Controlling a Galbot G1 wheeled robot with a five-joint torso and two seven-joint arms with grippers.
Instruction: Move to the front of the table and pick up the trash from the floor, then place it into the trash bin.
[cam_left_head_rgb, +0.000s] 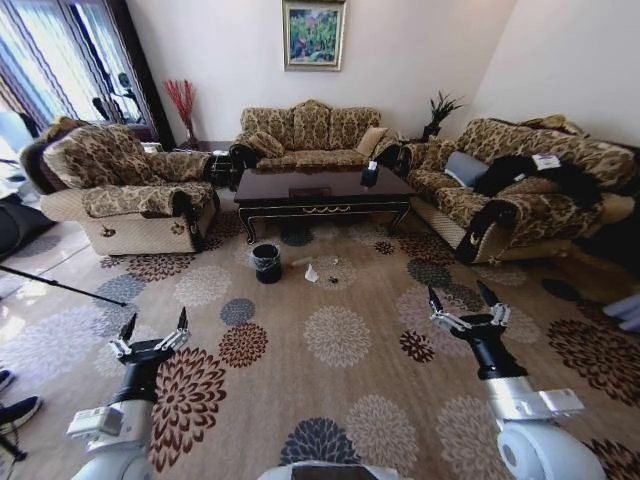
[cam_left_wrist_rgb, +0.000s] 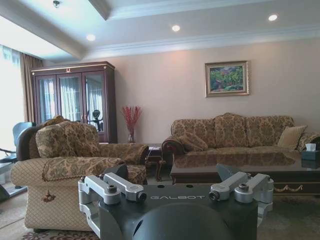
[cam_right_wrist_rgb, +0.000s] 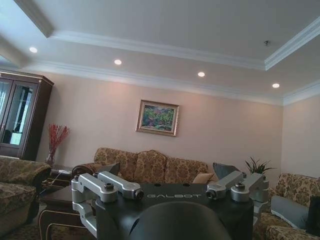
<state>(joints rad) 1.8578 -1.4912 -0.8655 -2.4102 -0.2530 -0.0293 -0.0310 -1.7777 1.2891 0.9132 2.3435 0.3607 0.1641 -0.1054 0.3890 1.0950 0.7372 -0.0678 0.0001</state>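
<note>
Facing the worktop (cam_left_head_rgb: 320, 188) from well back, w/ left claw (cam_left_head_rgb: 153, 330) and right claw (cam_left_head_rgb: 466, 303) both raised, fingers spread apart, nothing held. Trash (cam_left_head_rgb: 311, 273) lies on the floor (cam_left_head_rgb: 330, 400) just in front of the worktop, trash bin (cam_left_head_rgb: 266, 263) just beside it. Best approach, imo: drive straight fwd, stop short of the litter, keep both arms clear of bin.

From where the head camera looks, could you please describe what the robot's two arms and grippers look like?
Both arms are white and silver-grey with black wrists. The left gripper and right gripper have silver linkages and dark pointed fingertips; each black housing carries the lettering GALBOT.
</note>
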